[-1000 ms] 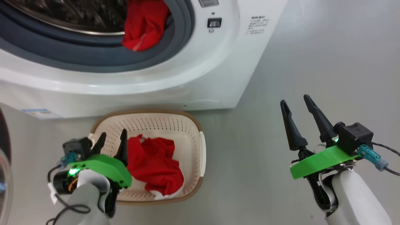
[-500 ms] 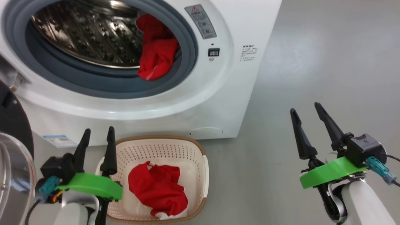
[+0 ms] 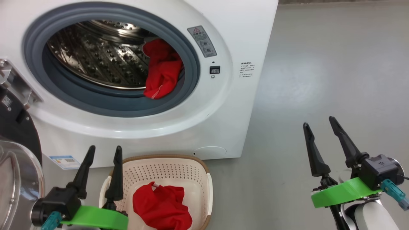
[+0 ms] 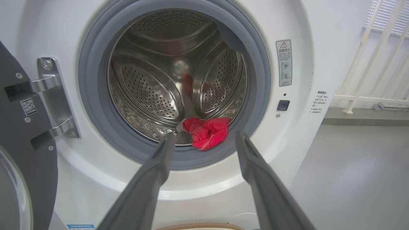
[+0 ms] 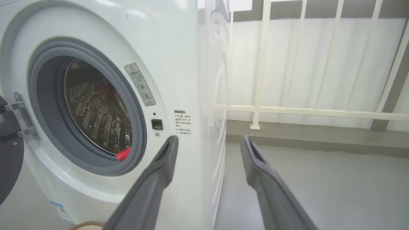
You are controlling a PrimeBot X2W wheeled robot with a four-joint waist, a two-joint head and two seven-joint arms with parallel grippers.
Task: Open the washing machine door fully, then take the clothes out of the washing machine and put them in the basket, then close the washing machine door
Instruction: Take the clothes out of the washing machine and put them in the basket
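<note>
Grey floor spreads at three o'clock of the washing machine. The head has tipped up. The left gripper has risen from the basket, fingers apart and empty, leaving one red garment inside. The right gripper is also spread. A second garment waits at four o'clock in the drum, likely the next fetch, with the door open at nine.

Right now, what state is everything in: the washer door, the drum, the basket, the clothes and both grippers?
washing machine door, open, swung out to the left.
washing machine drum, not yet emptied.
red garment in drum, bunched at the front edge.
basket, upright, partly filled.
red garment in basket, crumpled inside.
left gripper, open, empty.
right gripper, open, empty.
</note>
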